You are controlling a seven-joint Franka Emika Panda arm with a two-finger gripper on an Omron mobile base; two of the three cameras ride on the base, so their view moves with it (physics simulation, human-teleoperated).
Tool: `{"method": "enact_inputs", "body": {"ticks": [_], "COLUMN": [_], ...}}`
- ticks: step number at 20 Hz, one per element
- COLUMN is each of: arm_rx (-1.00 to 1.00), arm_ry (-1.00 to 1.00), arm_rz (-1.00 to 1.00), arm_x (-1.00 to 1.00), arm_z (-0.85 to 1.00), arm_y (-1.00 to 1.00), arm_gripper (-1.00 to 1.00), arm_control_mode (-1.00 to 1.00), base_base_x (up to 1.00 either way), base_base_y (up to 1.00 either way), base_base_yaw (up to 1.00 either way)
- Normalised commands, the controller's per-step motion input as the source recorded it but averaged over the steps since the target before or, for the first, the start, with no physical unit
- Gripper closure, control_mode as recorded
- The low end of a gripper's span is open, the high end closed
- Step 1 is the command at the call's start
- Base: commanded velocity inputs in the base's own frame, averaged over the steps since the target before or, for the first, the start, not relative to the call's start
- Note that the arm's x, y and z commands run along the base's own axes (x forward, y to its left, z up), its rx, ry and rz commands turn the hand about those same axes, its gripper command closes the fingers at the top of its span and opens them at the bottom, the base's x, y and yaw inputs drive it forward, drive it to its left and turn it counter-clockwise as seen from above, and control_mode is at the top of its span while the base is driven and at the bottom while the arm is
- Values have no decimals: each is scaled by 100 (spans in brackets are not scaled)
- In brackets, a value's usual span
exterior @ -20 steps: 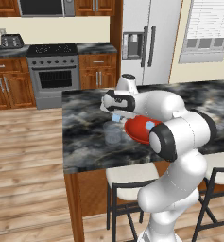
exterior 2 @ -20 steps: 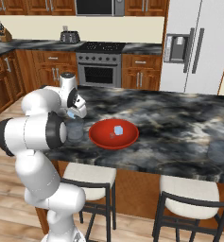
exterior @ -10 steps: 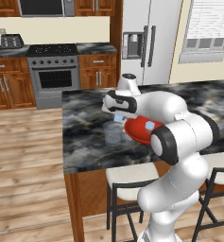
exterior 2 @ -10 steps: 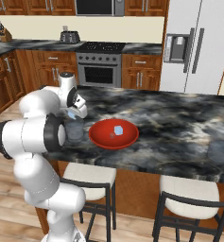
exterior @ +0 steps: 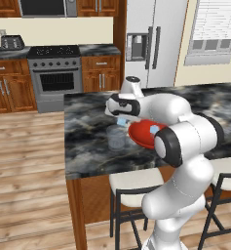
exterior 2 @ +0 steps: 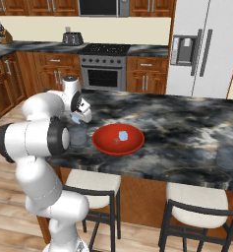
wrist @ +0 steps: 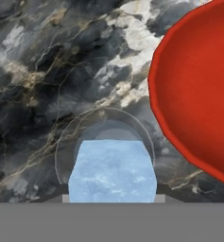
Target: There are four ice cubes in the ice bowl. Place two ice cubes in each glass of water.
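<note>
Right under the gripper [exterior: 121,121] sits a glass of water [exterior: 116,137], and the jaws are clamped on one ice cube [wrist: 112,172]. Just to its right is the red ice bowl [exterior 2: 118,139] with another cube [exterior 2: 123,134] inside

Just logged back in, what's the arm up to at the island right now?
The gripper holds an ice cube directly above a glass of water that stands on the dark marble counter, just beside the red ice bowl. The cube has not been released yet. One ice cube lies in the bowl, and a second glass stands farther along the counter.
</note>
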Motion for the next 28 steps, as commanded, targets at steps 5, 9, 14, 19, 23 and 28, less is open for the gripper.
{"method": "enact_inputs", "body": {"ticks": [5, 9, 14, 19, 23, 28], "arm_rx": [0, 0, 0, 0, 0, 0], "arm_ry": [0, 0, 0, 0, 0, 0], "arm_rz": [2, 2, 1, 0, 0, 0], "arm_x": [1, 0, 0, 2, 8, 6], "arm_z": [0, -1, -17, -26, -19, -19], "arm_y": [0, 1, 1, 5, 11, 4], "arm_gripper": [100, 100, 100, 100, 100, 100], "arm_control_mode": [-100, -100, -100, -100, -100, -100], "base_base_x": [0, 0, 0, 0, 0, 0], "base_base_y": [0, 0, 0, 0, 0, 0], "base_base_yaw": [0, 0, 0, 0, 0, 0]}}
